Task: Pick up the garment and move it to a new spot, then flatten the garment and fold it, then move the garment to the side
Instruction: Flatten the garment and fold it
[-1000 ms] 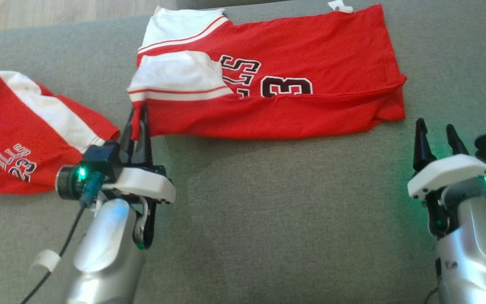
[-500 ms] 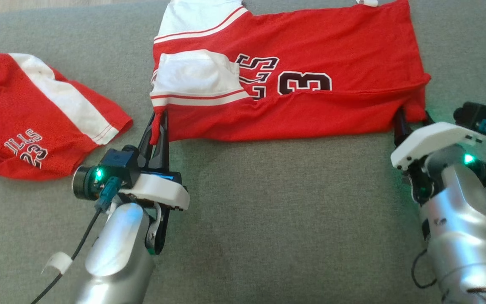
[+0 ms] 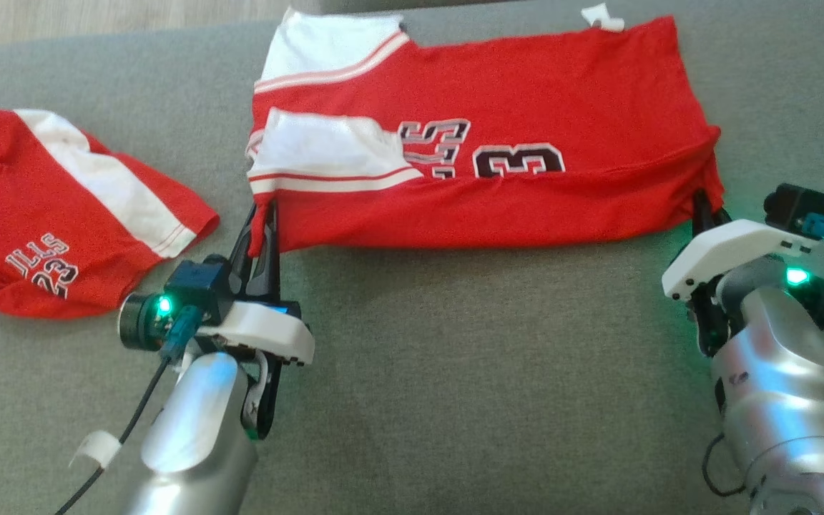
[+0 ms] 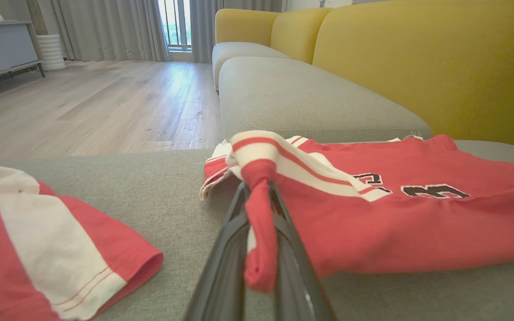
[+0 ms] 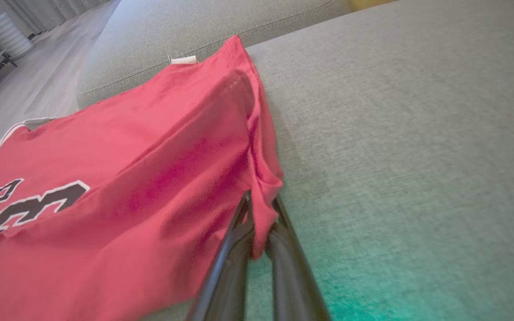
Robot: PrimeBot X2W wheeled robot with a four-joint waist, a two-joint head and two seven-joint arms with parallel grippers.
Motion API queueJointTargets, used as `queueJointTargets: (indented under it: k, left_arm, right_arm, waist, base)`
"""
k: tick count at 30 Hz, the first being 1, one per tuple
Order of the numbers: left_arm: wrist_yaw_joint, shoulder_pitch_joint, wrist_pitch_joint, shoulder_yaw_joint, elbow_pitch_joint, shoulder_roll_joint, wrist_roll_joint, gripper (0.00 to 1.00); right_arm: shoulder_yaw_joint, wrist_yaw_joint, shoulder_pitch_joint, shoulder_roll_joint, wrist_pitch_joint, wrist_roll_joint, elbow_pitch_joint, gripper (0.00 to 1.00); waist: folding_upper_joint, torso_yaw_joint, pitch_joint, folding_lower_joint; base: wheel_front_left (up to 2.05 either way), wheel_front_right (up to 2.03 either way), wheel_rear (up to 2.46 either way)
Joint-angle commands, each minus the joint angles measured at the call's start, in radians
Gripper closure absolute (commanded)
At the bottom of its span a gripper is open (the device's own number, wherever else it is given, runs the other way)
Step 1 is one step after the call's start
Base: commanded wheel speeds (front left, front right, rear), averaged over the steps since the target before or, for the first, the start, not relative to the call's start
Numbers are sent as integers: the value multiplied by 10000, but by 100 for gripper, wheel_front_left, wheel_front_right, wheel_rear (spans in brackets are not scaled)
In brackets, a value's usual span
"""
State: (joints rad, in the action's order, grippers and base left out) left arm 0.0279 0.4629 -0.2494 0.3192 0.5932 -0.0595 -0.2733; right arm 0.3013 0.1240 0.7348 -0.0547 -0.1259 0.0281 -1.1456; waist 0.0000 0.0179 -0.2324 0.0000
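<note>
My left jaws are closed on the near-left corner of the red jersey (image 3: 562, 93) and my right jaws on its near-right corner as it lies by the far edge of the grey cushion (image 3: 455, 372), and with such thin bites an uneven lift could pull one corner free.

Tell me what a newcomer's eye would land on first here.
The red jersey spread across the grey cushion draws the eye first, pinched at its near corners: the left gripper shut on the striped end, the right gripper shut on the plain end. A second red garment lies rumpled to the left, and a yellow backrest glows behind in the left wrist view.
</note>
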Motion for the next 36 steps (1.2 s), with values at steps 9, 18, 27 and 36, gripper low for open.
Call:
queueJointTargets:
  k: [9, 18, 27, 36]
  left_arm:
    - [119, -772, -123, -548, -436, -396, -90, 100]
    - [3, -2508, -61, -207, -1013, -409, -155, 100]
    - [322, -3993, 492, -44, -2169, -534, -289, 100]
    - [476, -4069, 989, 148, -2574, -663, -190, 0]
  right_arm:
    - [-7, 67, -500, 45, -405, 29, -91, 100]
    - [-1231, 67, -1724, 45, -708, 1215, 167, 100]
    - [-1819, 67, -3450, 45, -86, 1882, 1933, 100]
    - [-1388, 67, -4513, 45, 892, 1661, 4334, 0]
  waist:
    - [0, -355, 1063, 0]
    - [0, -590, 1950, 0]
    - [0, -826, 2253, 0]
    - [0, -837, 2301, 0]
  base:
    - [0, 0, 0]
    - [0, 0, 0]
    - [0, 0, 0]
    - [0, 0, 0]
